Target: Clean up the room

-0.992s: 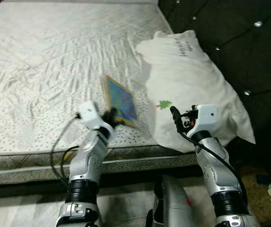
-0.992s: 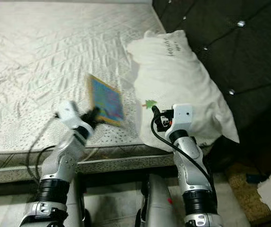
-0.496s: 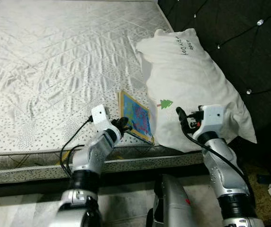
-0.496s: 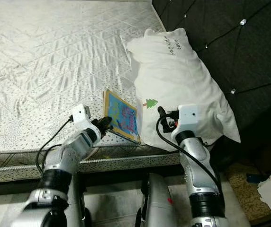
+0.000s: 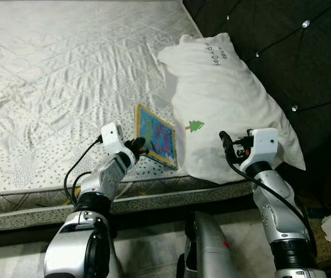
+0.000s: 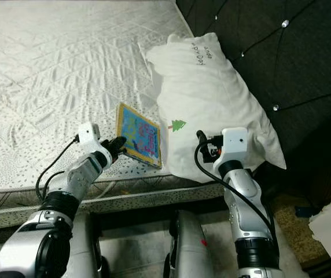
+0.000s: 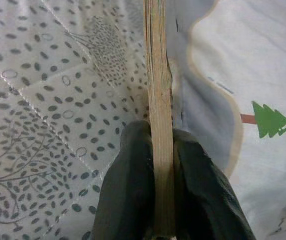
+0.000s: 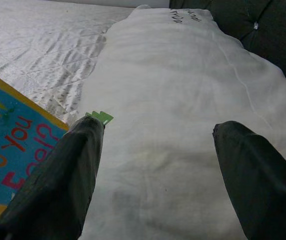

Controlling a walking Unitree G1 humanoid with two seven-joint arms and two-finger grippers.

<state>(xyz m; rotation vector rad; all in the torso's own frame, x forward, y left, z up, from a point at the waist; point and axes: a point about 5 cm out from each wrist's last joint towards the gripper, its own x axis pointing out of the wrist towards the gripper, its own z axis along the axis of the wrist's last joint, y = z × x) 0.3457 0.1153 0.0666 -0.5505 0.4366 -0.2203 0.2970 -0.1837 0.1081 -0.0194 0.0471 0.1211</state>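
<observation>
In the left eye view, a bare quilted mattress [image 5: 55, 75] fills most of the scene, with a dark tufted headboard [image 5: 281, 46] at its right end. A white pillow [image 5: 223, 110] lies against the headboard, bearing a small green tree patch [image 5: 197, 125] and some handwriting near its top. A thin blue book [image 5: 156, 135] with a yellow border sits near the mattress's front edge, just beside the pillow and tilted up off the cover. The left gripper [image 5: 136, 146] clamps the book's near corner. The right gripper [image 5: 225, 141] hangs at the pillow's front side, near the mattress edge. In the right eye view, a white crumpled thing [image 6: 330, 229] lies on the floor at the right. In the left wrist view, the two black fingers [image 7: 133, 195] press either side of the book's edge, seen end-on and upright over the leaf-patterned cover, the pillow's tree patch off to the right. In the right wrist view, the fingers [image 8: 58, 190] stand wide apart, holding nothing, close before the pillow, with the book's cover at one side.
</observation>
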